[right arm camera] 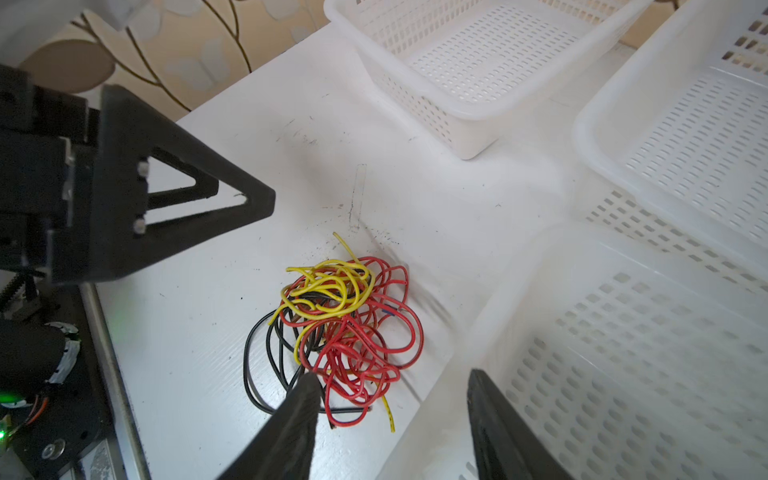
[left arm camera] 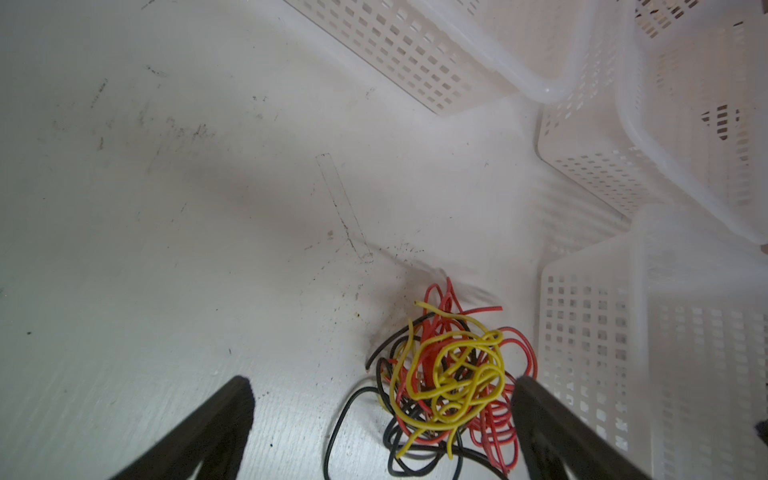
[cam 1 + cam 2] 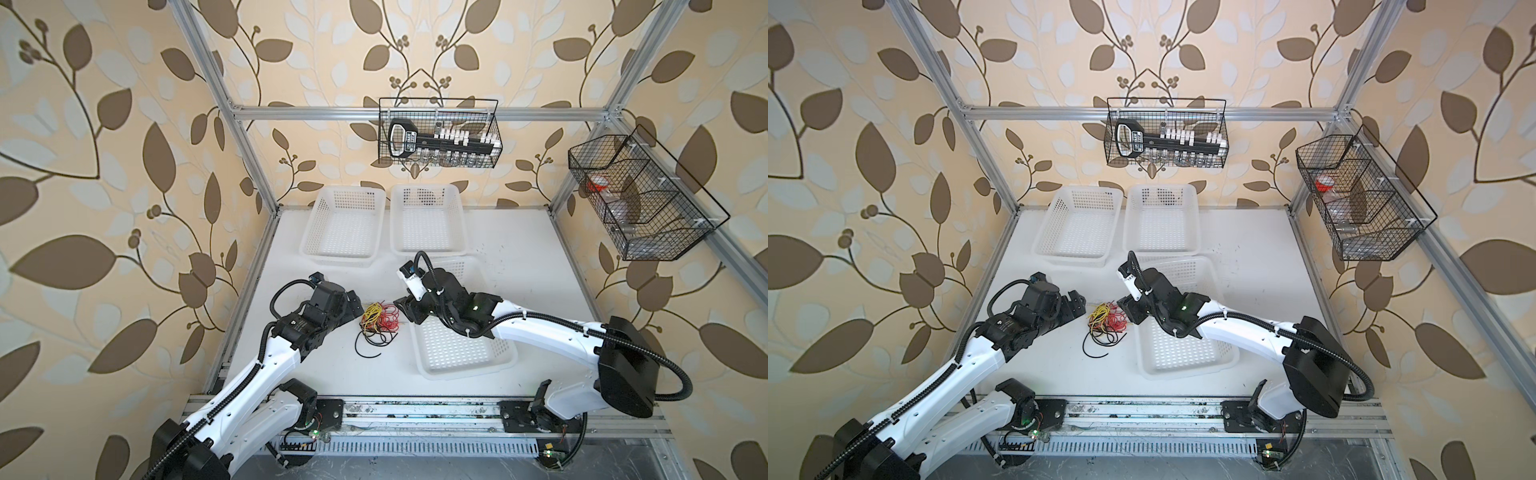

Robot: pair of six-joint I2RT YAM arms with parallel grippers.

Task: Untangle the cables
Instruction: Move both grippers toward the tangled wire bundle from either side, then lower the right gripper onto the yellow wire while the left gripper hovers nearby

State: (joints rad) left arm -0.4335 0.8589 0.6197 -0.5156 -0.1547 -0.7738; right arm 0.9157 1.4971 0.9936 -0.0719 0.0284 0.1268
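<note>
The cables, red, yellow and black, lie in one tangled heap on the white desk, just beside the left rim of the nearest white basket; a black loop trails out toward the desk's front edge; the left tool hangs at the heap's left with its jaws wide, gripping nothing; the right tool stands on the other side, by the basket's rim, jaws partly apart and empty; one of its fingers overlaps the red loops, though I cannot tell whether it touches them.
</note>
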